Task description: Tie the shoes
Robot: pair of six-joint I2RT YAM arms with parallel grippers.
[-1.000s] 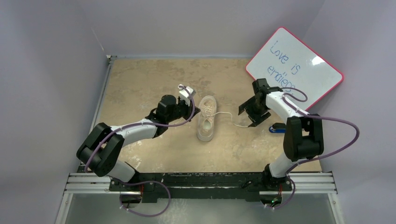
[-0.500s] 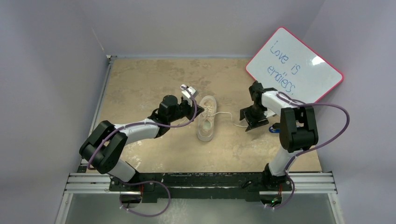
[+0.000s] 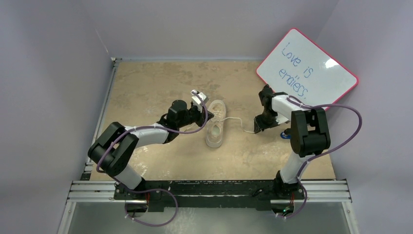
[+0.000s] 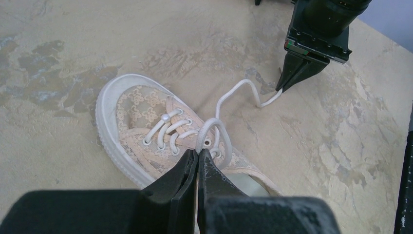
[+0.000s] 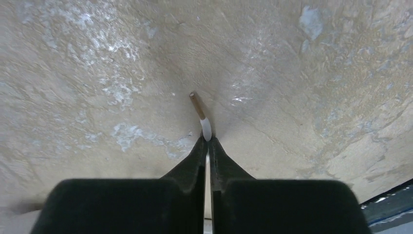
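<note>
The cream shoe (image 3: 215,129) lies in the middle of the table, toe toward the far side. At its left side my left gripper (image 4: 198,151) is shut on a lace loop (image 4: 214,127) that rises over the eyelets, and it shows from above too (image 3: 206,116). The same lace (image 4: 237,89) runs from the shoe across the table to my right gripper (image 4: 281,88). The right gripper (image 5: 208,139) stands tip-down on the table, shut on that lace's end. The brown-tipped aglet (image 5: 197,104) sticks out past the fingertips.
A pink-framed whiteboard (image 3: 307,66) with blue writing leans at the back right. A blue stapler (image 3: 287,134) lies just right of my right gripper, partly behind the arm. Grey walls close in the table on the left, back and right.
The right gripper went from open to shut on the lace end and dropped to the table. The left arm shifted slightly toward the shoe, still holding its loop.
</note>
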